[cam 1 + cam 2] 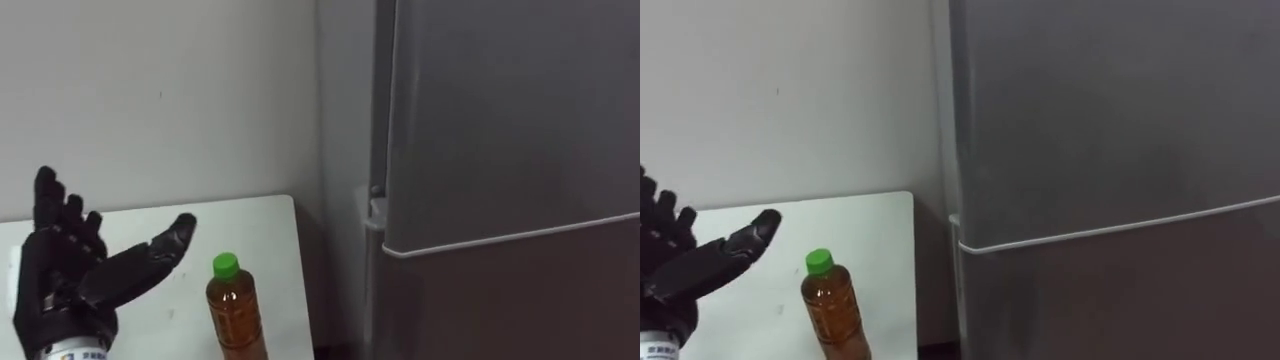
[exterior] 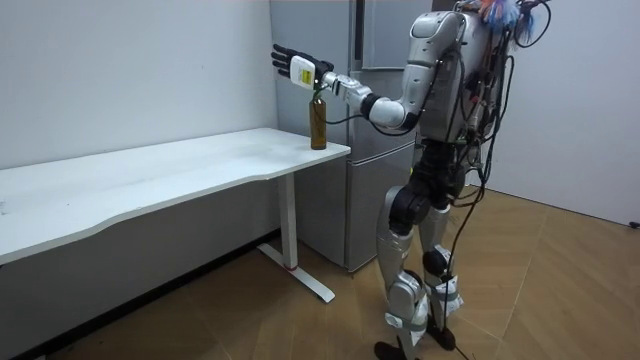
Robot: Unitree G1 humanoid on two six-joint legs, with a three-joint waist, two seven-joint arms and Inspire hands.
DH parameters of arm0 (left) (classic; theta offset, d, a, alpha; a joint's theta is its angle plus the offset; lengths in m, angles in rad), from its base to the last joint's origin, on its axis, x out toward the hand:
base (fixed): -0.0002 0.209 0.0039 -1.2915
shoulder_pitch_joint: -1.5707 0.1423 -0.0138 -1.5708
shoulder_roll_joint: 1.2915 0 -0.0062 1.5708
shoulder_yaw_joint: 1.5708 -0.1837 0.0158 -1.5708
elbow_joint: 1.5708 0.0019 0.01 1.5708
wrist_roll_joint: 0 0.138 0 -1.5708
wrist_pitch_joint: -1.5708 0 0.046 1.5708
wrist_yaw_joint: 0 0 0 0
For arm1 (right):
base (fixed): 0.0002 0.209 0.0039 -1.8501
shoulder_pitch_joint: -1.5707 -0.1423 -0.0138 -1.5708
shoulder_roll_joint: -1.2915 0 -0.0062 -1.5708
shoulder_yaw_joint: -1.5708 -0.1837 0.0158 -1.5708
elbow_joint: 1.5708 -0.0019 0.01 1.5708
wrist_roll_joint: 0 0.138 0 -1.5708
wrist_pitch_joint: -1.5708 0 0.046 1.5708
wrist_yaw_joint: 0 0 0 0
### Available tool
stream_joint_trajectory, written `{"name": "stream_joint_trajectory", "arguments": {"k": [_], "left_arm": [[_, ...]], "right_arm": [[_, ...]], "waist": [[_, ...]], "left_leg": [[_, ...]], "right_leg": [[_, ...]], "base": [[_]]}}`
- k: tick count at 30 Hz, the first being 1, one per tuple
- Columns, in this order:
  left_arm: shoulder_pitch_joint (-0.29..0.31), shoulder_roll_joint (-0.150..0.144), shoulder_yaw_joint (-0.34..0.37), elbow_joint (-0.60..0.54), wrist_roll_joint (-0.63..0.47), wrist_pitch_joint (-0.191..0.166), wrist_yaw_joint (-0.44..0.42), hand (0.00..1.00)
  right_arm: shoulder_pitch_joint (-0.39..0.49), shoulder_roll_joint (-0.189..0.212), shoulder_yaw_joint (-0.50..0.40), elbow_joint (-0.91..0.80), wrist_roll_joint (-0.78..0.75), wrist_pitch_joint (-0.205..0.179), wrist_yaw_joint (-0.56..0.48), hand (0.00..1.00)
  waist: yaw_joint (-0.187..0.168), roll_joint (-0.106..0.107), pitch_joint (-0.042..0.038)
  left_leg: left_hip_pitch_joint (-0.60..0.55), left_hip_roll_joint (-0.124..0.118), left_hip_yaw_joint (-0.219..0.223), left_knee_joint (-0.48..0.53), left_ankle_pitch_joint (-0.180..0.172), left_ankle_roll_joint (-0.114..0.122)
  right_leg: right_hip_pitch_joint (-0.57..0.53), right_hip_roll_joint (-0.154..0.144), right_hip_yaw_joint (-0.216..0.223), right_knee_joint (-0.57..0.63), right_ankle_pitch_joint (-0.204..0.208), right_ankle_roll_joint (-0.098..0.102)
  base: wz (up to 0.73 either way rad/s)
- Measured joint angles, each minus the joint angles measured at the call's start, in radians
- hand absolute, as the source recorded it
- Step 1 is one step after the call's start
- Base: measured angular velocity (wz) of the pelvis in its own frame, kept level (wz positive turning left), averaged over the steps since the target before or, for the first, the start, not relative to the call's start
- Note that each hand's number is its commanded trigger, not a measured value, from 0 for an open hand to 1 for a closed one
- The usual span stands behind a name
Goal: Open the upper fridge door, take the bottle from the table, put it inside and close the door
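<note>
My left hand (image 1: 65, 275) is black with a white plate on its back, its fingers ribbed in segments and its thumb tip glossy. Just below it sits a white wrist cuff with a small label. Behind that my arm is silver-white with dark joints, and dark cables hang down my back.
</note>
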Motion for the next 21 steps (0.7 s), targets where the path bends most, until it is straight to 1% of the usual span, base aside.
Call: {"name": "stream_joint_trajectory", "arguments": {"k": [1, 2, 3, 5, 6, 8, 9, 10, 12, 14, 16, 19, 21], "left_arm": [[-0.007, -0.003, 0.0, 0.0, 0.0, 0.004, -0.02, 0.0], [-0.009, -0.006, 0.0, 0.0, 0.0, 0.004, -0.034, 0.0], [-0.01, -0.009, 0.0, 0.0, 0.0, 0.005, -0.043, 0.0], [-0.01, -0.022, -0.009, 0.0, 0.0, 0.009, -0.072, 0.0], [-0.01, -0.024, -0.011, 0.0, 0.0, 0.012, -0.079, 0.0], [-0.011, -0.026, -0.025, -0.001, -0.001, 0.031, -0.11, 0.0], [-0.012, -0.027, -0.027, -0.001, -0.001, 0.034, -0.117, 0.0], [-0.018, -0.029, -0.031, -0.001, -0.003, 0.043, -0.127, 0.0], [-0.029, -0.032, -0.032, -0.001, -0.021, 0.048, -0.14, 0.0], [-0.067, -0.033, -0.039, -0.001, -0.031, 0.06, -0.162, 0.0], [-0.096, -0.036, -0.047, -0.003, -0.037, 0.065, -0.184, 0.0], [-0.102, -0.04, -0.073, -0.039, -0.069, 0.068, -0.21, 0.0], [-0.102, -0.041, -0.092, -0.05, -0.1, 0.071, -0.241, 0.0]], "right_arm": [[-0.001, 0.0, 0.0, 0.0, -0.003, 0.0, 0.001, 0.0], [-0.003, 0.0, 0.0, 0.0, -0.004, 0.0, 0.003, 0.0], [-0.004, 0.0, 0.0, 0.0, -0.004, 0.0, 0.004, 0.0], [-0.005, 0.0, -0.001, 0.002, -0.004, 0.0, 0.01, 0.0], [-0.006, 0.0, -0.001, 0.003, -0.004, 0.0, 0.011, 0.0], [-0.014, 0.0, -0.001, 0.014, -0.001, 0.0, 0.011, 0.0], [-0.016, 0.0, 0.0, 0.014, -0.001, 0.001, 0.011, 0.0], [-0.019, 0.0, 0.0, 0.015, -0.001, 0.002, 0.011, 0.0], [-0.024, 0.0, 0.0, 0.018, -0.003, 0.01, 0.012, 0.0], [-0.037, -0.001, 0.0, 0.029, -0.003, 0.02, 0.018, 0.0], [-0.041, -0.001, 0.0, 0.037, -0.003, 0.022, 0.02, 0.0], [-0.041, -0.001, 0.009, 0.035, 0.001, 0.022, 0.021, 0.0], [-0.041, -0.001, 0.011, 0.034, 0.002, 0.022, 0.021, 0.0]], "waist": [[-0.008, -0.002, 0.0013], [-0.015, -0.003, 0.0005], [-0.016, 0.0, -0.0011], [-0.021, -0.003, -0.0002], [-0.021, -0.003, -0.0002], [-0.025, -0.001, -0.0015], [-0.027, -0.001, -0.0016], [-0.033, -0.001, -0.0016], [-0.041, -0.001, -0.0018], [-0.045, -0.001, -0.0016], [-0.045, 0.0, -0.0023], [-0.045, 0.003, -0.0042], [-0.044, 0.005, -0.0055]], "left_leg": [[-0.001, 0.0, 0.001, 0.002, 0.0, 0.0], [-0.001, 0.0, 0.001, 0.004, 0.0, 0.0], [-0.001, 0.0, 0.001, 0.005, 0.0, 0.0], [-0.001, -0.001, 0.002, 0.008, 0.0, 0.0], [-0.001, -0.001, 0.002, 0.009, 0.0, 0.0], [-0.009, -0.001, 0.001, 0.012, 0.0, 0.0], [-0.011, -0.001, 0.001, 0.012, 0.0, 0.0], [-0.012, -0.001, 0.0, 0.012, 0.0, 0.0], [-0.011, -0.001, 0.002, 0.012, 0.0, 0.0], [-0.011, 0.0, 0.007, 0.012, 0.0, 0.0], [-0.011, 0.0, 0.01, 0.012, 0.0, 0.0], [-0.011, 0.0, 0.015, 0.012, 0.0, 0.0], [-0.009, 0.002, 0.02, 0.012, 0.0, 0.0]], "right_leg": [[0.0, 0.0, 0.002, 0.0, 0.0, 0.0], [0.0, 0.0, 0.002, 0.0, 0.0, 0.0], [0.0, 0.0, 0.004, -0.001, 0.0, 0.0], [0.0, 0.0, 0.011, 0.0, 0.0, 0.0], [0.0, 0.0, 0.012, 0.0, 0.0, 0.0], [-0.004, 0.0, 0.012, -0.001, 0.0, 0.0], [-0.006, 0.0, 0.012, 0.0, 0.0, 0.0], [-0.008, 0.0, 0.012, 0.0, 0.001, -0.001], [-0.008, 0.0, 0.013, 0.001, 0.001, -0.001], [-0.01, 0.0, 0.016, 0.001, 0.001, -0.001], [-0.012, 0.0, 0.017, 0.0, 0.001, -0.001], [-0.015, 0.0, 0.018, 0.002, 0.001, -0.001], [-0.014, 0.0, 0.019, 0.005, 0.001, -0.001]], "base": [[0.0], [0.0], [-0.04], [-0.06], [-0.03], [0.0], [0.04], [0.03], [0.0], [-0.04], [-0.05], [-0.05], [-0.04]]}}
